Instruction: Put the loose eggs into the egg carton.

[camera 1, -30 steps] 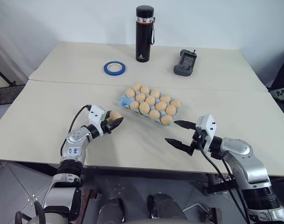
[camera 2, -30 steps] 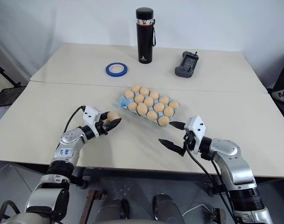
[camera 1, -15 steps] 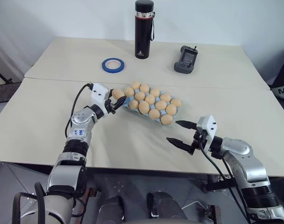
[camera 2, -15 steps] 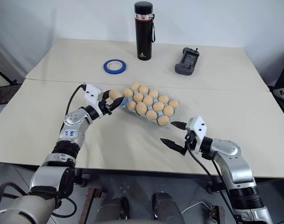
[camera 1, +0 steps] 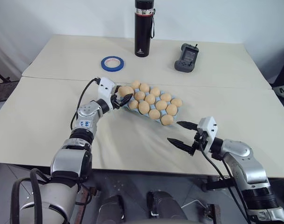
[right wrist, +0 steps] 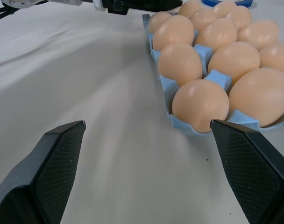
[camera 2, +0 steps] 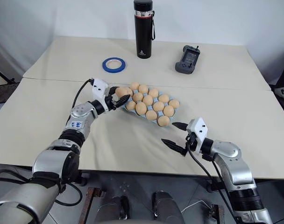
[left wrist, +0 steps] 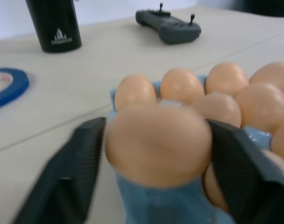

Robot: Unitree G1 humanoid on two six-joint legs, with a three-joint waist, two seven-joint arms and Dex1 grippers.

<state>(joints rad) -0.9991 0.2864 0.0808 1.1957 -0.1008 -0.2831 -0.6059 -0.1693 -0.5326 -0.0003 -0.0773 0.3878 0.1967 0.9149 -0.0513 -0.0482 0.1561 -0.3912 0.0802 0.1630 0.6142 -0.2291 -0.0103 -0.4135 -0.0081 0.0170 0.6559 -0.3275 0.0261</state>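
Task state: the carton (camera 1: 132,106) is seen near the middle of the tabletop (camera 1: 48,116), its cups nearly all filled with eggs (camera 1: 150,99); no other egg is seen loose on the tabletop.

Left tool: the left tool (camera 1: 124,96) is held at the carton's left corner — an egg (left wrist: 158,144) sits between its two fingers (left wrist: 67,179). In the left wrist view the egg appears to rest low on the carton's blue edge, and slight gaps seem to show beside it, so the fingers are judged to be parting; whether the egg is gripped or already let go cannot be told for certain.

Right tool: the right tool (camera 1: 181,132) is spread wide and holds nothing; it hovers over bare tabletop, just in front of the carton's near right corner.

Key relation: the egg lies between the fingers of the left tool, its long axis across the fingers, directly over the corner cup. The left arm is much the nearer to that cup.

Next move, as judged: a clean release, then a straight pull back.

Risk: a finger brushing the egg could tip it out — the corner cup lies at the carton's edge.
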